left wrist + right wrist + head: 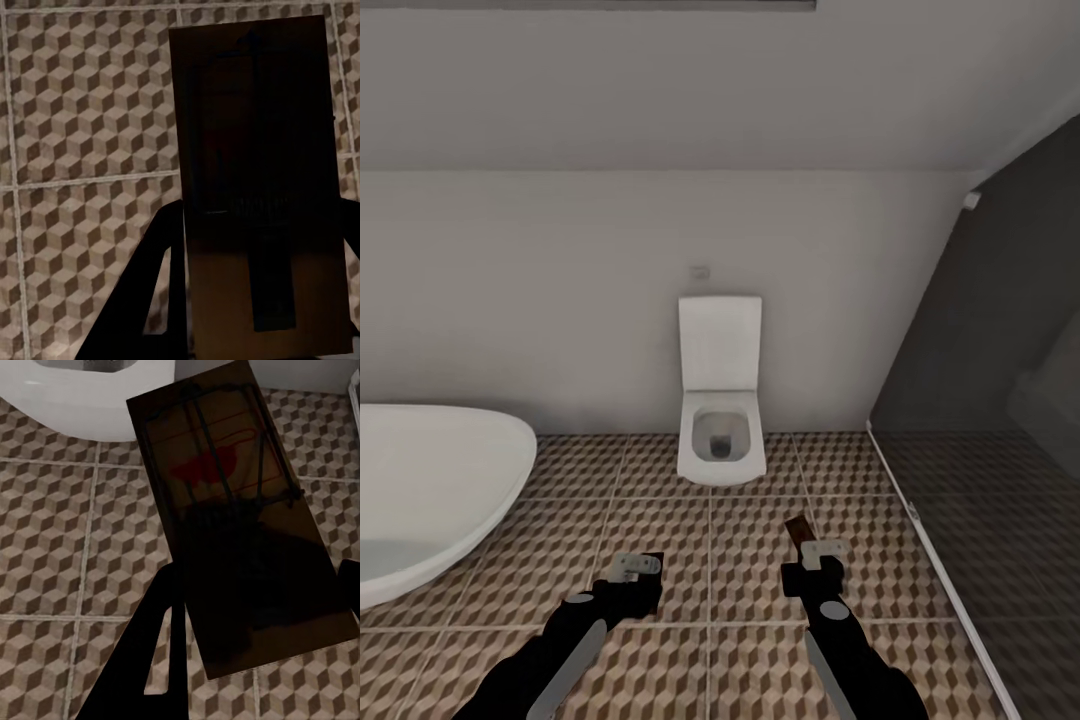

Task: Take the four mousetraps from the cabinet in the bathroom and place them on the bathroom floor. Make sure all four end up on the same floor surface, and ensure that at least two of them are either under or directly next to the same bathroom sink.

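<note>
- The left gripper [643, 566] holds one mousetrap [259, 187] between its fingers; in the left wrist view the flat board hangs above the patterned floor [82, 112].
- The right gripper [812, 556] also holds a second mousetrap [232, 510]; its red mark and dark spring bars show in the right wrist view, and in the head view the board sticks out in front of the fingers.
- Both traps are in the air over the bathroom tiles, not yet on the ground.
- The robot faces the toilet [720, 400], with the bathtub [430, 490] to its left and the dark shower area [1000, 520] behind glass to its right. The sink unit is not in front of it here.
- I judge the step in hand is to carry the traps to the sink, so the base should turn first and not release here.
- Keep both grips firm while driving, because the boards are thin and could slip.
- Stay away from the shower floor; it is another surface.
- Lower each trap close to the tiles before the fingers spread, so that it lands flat.
</note>
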Robot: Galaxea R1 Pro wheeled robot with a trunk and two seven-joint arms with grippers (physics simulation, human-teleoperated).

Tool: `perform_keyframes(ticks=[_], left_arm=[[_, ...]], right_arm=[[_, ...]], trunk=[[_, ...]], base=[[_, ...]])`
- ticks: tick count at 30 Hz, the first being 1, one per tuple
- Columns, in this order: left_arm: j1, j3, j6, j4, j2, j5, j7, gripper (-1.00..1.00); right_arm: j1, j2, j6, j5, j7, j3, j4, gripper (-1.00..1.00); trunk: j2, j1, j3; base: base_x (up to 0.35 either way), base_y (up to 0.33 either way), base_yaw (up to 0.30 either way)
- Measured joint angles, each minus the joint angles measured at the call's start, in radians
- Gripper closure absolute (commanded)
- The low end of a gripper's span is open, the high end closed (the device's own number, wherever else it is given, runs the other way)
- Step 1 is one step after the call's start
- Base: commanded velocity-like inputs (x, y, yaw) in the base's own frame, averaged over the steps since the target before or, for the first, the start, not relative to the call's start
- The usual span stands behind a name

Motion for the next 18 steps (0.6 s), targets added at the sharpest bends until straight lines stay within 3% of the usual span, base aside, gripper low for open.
perform_keyframes(ticks=[5, 18], left_arm=[[0.0, 0.0, 0.0, 0.0, 0.0, 0.0, 0.0, 1.0], [0.0, -0.001, 0.0, 0.001, 0.0, 0.0, 0.0, 1.0]], right_arm=[[0.0, 0.0, 0.0, 0.0, 0.0, 0.0, 0.0, 1.0], [0.0, 0.0, 0.0, 0.0, 0.0, 0.0, 0.0, 1.0]], trunk=[[0.0, 0.0, -0.008], [0.0, 0.0, -0.029]], base=[[0.144, 0.0, 0.0], [0.008, 0.0, 0.0]])
